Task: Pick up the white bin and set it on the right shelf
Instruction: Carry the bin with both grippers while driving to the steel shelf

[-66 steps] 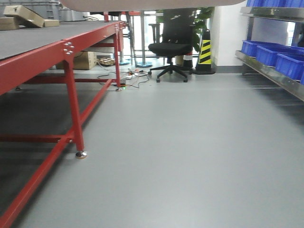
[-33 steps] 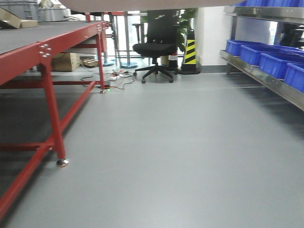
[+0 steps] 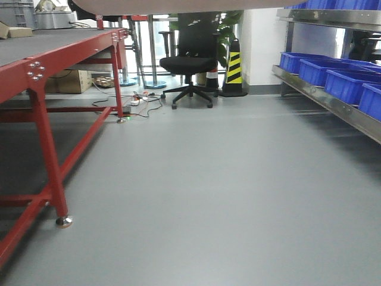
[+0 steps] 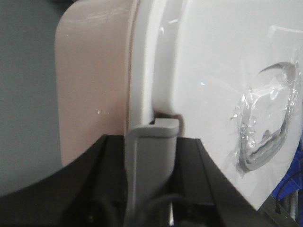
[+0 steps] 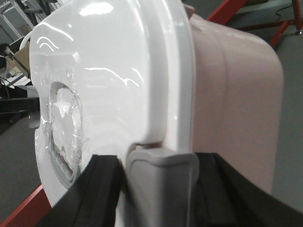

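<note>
I carry the white bin between both arms. Its pale underside [image 3: 178, 5] shows only as a strip at the top of the front view. In the left wrist view the white lid [image 4: 213, 71] and the pinkish body [image 4: 90, 80] fill the frame. My left gripper [image 4: 151, 142] is shut on the grey side latch [image 4: 154, 156]. In the right wrist view my right gripper [image 5: 158, 163] is shut on the opposite grey latch [image 5: 161, 184] of the white bin [image 5: 118, 85]. The right shelf [image 3: 333, 101] runs along the right wall, and its steel rail shows.
Several blue open bins [image 3: 324, 74] sit on the right shelf, under an upper shelf [image 3: 327, 15]. A red-framed table [image 3: 36, 71] lines the left side. A black office chair [image 3: 190, 59], a striped cone [image 3: 233, 65] and floor cables [image 3: 140, 98] stand ahead. Grey floor lies between.
The red table's leg, the chair and the cone have slid left in the front view. More of the right shelf and its blue bins has come into view.
</note>
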